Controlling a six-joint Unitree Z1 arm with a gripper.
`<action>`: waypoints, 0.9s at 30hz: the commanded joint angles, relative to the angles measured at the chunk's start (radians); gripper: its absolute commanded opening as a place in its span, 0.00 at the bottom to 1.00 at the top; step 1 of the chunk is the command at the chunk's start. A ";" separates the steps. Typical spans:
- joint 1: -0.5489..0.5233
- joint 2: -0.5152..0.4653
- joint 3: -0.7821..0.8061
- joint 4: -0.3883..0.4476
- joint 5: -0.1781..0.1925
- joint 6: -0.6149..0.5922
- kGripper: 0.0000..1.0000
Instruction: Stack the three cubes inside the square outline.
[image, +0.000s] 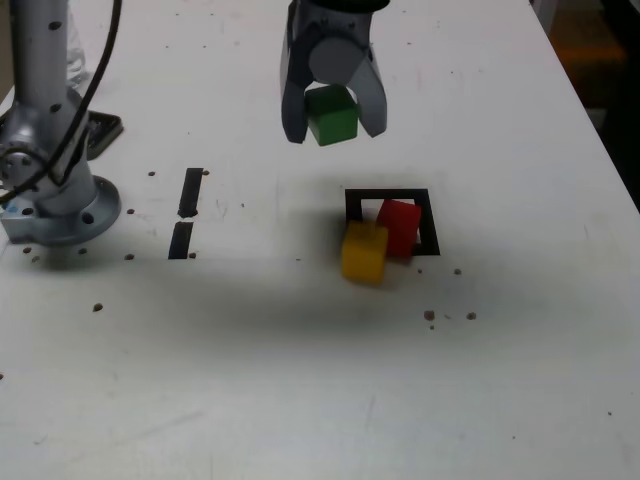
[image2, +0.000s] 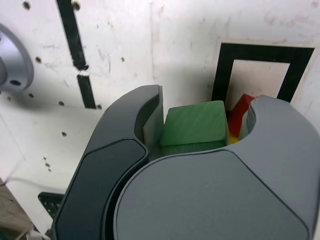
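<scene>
The gripper (image: 334, 122) hangs above the table (image: 300, 380) with the green cube (image: 332, 115) clamped between its two jaws, clear of the surface; in the wrist view the green cube (image2: 194, 127) sits tight against the jaw faces. Below, toward the exterior view's right, the red cube (image: 400, 227) lies tilted inside the square outline (image: 431, 222), and the yellow cube (image: 363, 252) leans against it, straddling the outline's near corner

A cube (image: 332, 116) sits between the gripper's (image: 334, 128) fingers, upper centre of the exterior view. Below, at centre-right, two cubes (image: 364, 252) (image: 400, 227) touch at the square outline's (image: 432, 225) lower-left corner.
</scene>
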 joint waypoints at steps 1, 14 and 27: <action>0.013 -0.007 0.019 -0.025 -0.001 0.030 0.19; 0.143 0.012 0.209 -0.246 -0.021 0.221 0.19; 0.198 0.043 0.236 -0.312 -0.008 0.298 0.30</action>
